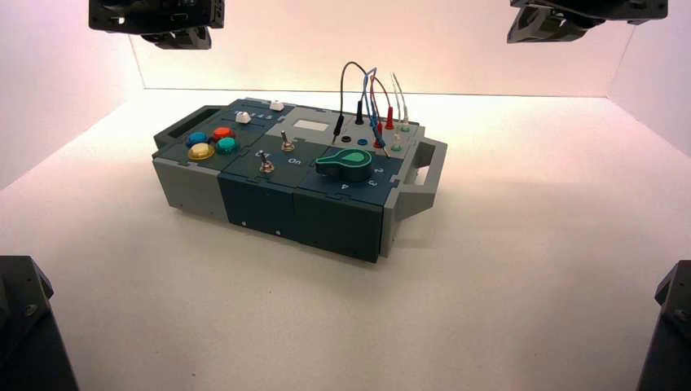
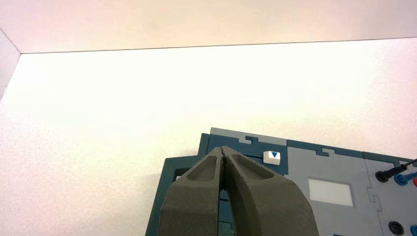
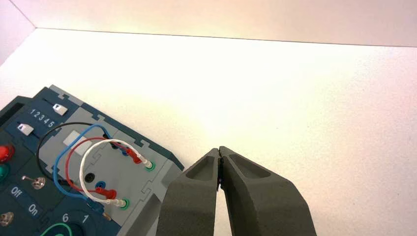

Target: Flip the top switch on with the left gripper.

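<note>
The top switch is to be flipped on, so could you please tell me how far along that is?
Nothing looks done: the top switch leans to its Off side. Nothing is in hand: the left gripper hangs shut at the left, off the switch; the right gripper idles at the right. Reaching and flipping it are left.

Left pincer [image 2: 222, 147]: dark grey, two tapering fingers with recessed faces, tips together, nothing gripped. High view has it raised above the table [image 1: 521, 244], near the top edge on the left, fingers directed away from the camera. Not touching the switch.

Top switch [image 1: 287, 142]: small metal toggle, round base, thin lever. Sits mid-box on a dark panel, the farther of the two toggles. Right wrist view: lever tilted to the "Off" side, toward the coloured buttons [image 3: 6, 153].
</note>
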